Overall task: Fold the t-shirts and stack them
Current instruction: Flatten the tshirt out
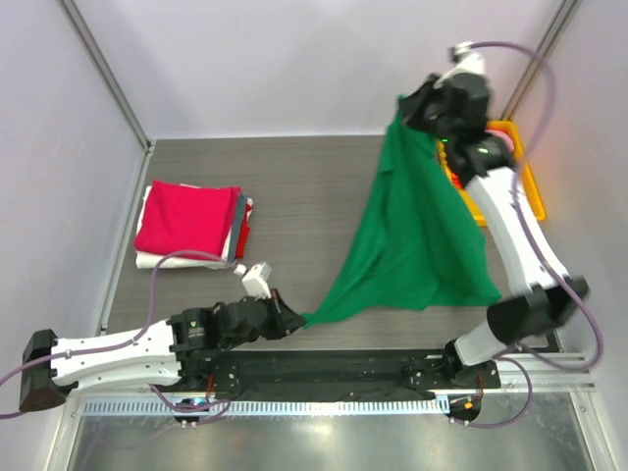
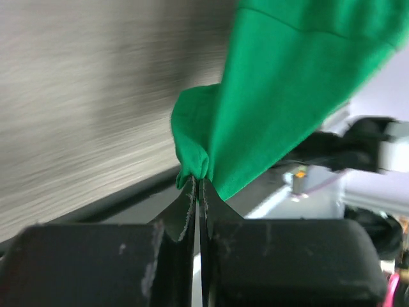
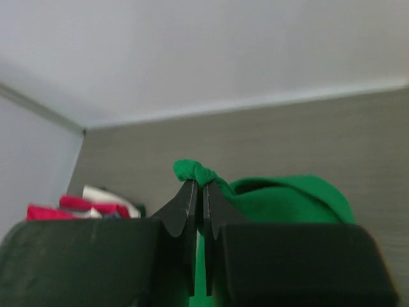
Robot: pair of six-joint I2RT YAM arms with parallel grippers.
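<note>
t-shirt (image 1: 417,235) at fingers (image 2: 184,214): plain bright green | stack (image 1: 191,221): crimson over white | bench (image 1: 294,186): grey, streaked | tray (image 1: 532,196): yellow | fingers: black

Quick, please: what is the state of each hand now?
Left hand: closed, holding a low corner of the green t-shirt.
Right hand: closed, holding the same t-shirt up high.

Yellow tray (image 1: 535,191) at grey table's (image 1: 294,186) right edge

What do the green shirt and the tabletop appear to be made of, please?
The green shirt looks like soft matte cloth, likely a cotton knit: it drapes and bunches where pinched. The tabletop looks like grey-brown wood-grain laminate, though that is uncertain: fine parallel streaks, faint sheen.
</note>
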